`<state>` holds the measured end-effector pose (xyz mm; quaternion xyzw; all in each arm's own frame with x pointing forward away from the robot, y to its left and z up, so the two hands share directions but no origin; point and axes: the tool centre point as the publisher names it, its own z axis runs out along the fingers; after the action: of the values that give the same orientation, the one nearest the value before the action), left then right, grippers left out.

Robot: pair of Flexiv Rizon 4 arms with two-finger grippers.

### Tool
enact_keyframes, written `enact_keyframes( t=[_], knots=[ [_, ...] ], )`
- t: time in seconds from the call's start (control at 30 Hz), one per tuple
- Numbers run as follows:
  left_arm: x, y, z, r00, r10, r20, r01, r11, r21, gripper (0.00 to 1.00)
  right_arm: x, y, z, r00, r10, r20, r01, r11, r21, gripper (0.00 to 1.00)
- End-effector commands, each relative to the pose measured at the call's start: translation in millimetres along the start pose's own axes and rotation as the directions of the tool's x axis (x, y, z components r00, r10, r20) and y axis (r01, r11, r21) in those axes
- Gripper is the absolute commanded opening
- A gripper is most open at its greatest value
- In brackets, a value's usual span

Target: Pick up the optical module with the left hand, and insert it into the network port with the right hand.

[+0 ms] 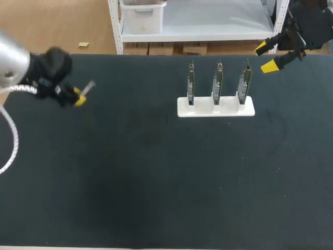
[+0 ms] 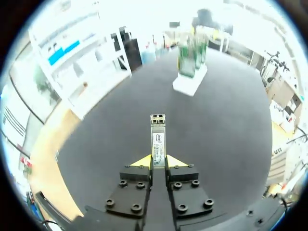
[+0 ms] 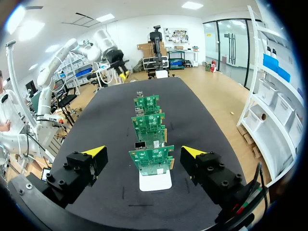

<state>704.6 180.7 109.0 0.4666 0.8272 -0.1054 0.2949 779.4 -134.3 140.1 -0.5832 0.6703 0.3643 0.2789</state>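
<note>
At upper left, left gripper (image 1: 78,96) clamps the module (image 1: 88,86); at upper right, right gripper (image 1: 265,57) hangs, fingers apart. Best handover: offer the free end level.

This is a robotics lab bench set up for electronics work. A wide surface (image 1: 156,182) covered in a black mat carries a white stand (image 1: 216,108) with three green circuit boards (image 1: 217,83) standing upright in a row. Two robot arms come in over it, the left arm (image 1: 13,62) and the right arm (image 1: 312,23), the left one carrying a small metal optical module (image 2: 158,137).
</note>
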Motion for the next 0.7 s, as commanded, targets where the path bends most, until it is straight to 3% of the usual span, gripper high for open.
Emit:
enact_keyframes(
  t=[0.03,0.2,0.4,0.7],
  knots=[
    [-32.7,14.5,0.3,0.976,0.043,0.213,-0.043,0.999,-0.005,0.00,-0.1,2.3,0.1,1.000,-0.001,0.000,0.001,1.000,0.006,1.00],
    [-91.2,28.3,8.7,0.927,0.068,0.369,-0.074,0.997,0.003,0.00,-0.1,2.3,0.1,1.000,-0.001,0.000,0.001,1.000,0.006,1.00],
    [-164.8,34.0,29.6,0.864,0.157,0.478,-0.192,0.981,0.025,0.00,-0.1,2.3,0.1,1.000,-0.001,0.000,0.001,1.000,0.006,1.00],
    [-272.4,9.8,57.0,0.720,0.203,0.664,-0.332,0.941,0.072,0.00,-0.1,2.3,0.1,1.000,-0.001,0.000,0.001,1.000,0.006,1.00]
  ],
)
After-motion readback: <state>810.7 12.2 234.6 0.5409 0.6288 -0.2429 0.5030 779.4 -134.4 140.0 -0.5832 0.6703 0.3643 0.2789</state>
